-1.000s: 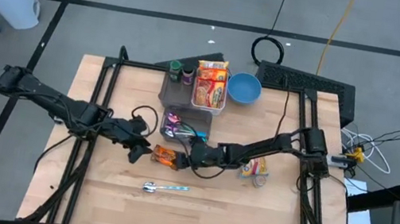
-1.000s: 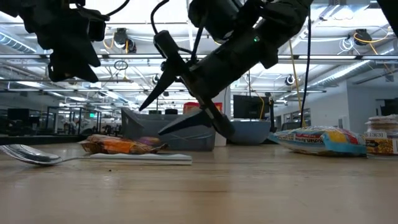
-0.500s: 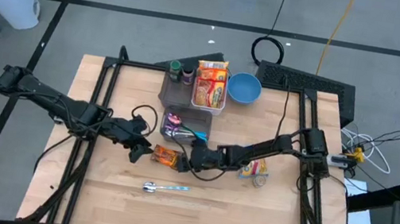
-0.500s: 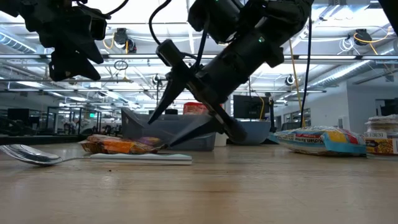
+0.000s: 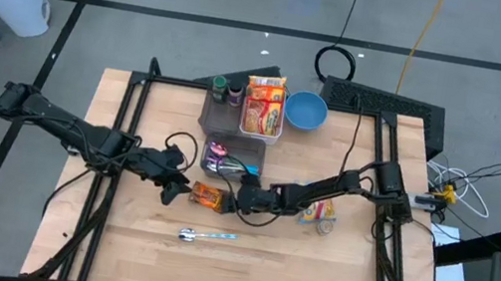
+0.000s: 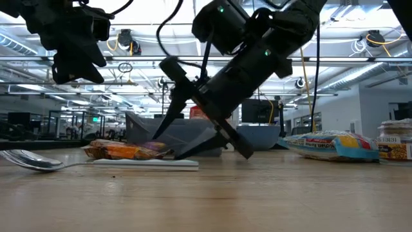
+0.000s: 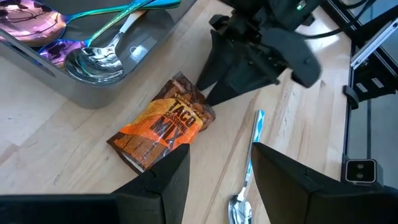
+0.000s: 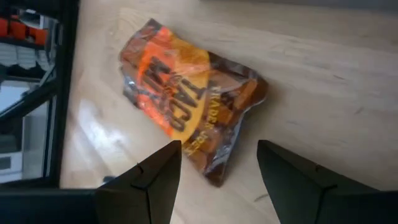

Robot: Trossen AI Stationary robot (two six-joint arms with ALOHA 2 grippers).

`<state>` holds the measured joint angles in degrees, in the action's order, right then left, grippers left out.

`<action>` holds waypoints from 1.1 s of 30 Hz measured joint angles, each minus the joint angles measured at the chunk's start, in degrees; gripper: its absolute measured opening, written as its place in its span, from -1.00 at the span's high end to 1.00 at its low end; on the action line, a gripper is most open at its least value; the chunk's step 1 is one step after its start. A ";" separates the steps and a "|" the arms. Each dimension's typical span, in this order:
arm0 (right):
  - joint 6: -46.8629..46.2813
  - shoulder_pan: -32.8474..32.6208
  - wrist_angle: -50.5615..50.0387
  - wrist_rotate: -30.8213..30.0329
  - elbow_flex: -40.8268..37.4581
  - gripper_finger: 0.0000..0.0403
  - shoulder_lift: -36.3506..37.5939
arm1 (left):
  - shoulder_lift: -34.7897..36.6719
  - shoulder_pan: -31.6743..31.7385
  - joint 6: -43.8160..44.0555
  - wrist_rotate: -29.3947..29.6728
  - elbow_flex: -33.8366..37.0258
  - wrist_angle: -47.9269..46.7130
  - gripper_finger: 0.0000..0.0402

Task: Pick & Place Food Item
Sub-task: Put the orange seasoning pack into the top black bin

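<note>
High view, looking straight down: a wooden desk (image 5: 260, 273) with two dark arms reaching toward its middle. Between them lies the food item, an orange taco mix packet (image 5: 209, 194), flat on the wood and held by neither arm. The right claw (image 5: 239, 197) sits just beside the packet's near end, angled down toward it; in the low view its two fingers are spread apart, their tips almost on the desk, and in the right wrist view they straddle the packet's edge with nothing between them yet. This looks like the approach to a pinch on the packet's end. The left claw (image 5: 170, 183) hangs on the packet's other side, also open and empty, probably waiting clear of the pick. A spoon (image 5: 205, 236) lies nearer the desk's front edge, apart from the packet. Behind the packet a grey bin (image 5: 253, 170) holds shiny cutlery, and a farther bin (image 5: 240, 135) holds boxed food; one may be the drop spot, though that cannot be told.
</note>
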<state>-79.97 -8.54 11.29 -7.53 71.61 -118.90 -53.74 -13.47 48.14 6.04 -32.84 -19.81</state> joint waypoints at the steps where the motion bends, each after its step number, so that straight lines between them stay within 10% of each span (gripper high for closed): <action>1: -0.50 0.00 0.83 -0.22 0.00 -0.03 -0.49 | 0.00 0.00 0.00 0.00 0.00 -0.07 0.11; 33: 2.69 1.44 4.46 0.18 0.01 0.99 -1.92 | 0.00 0.00 -2.45 -0.50 0.00 -1.66 0.11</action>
<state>-77.28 -7.09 15.75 -7.35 71.61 -120.81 -53.74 -13.47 45.69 5.54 -32.84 -21.48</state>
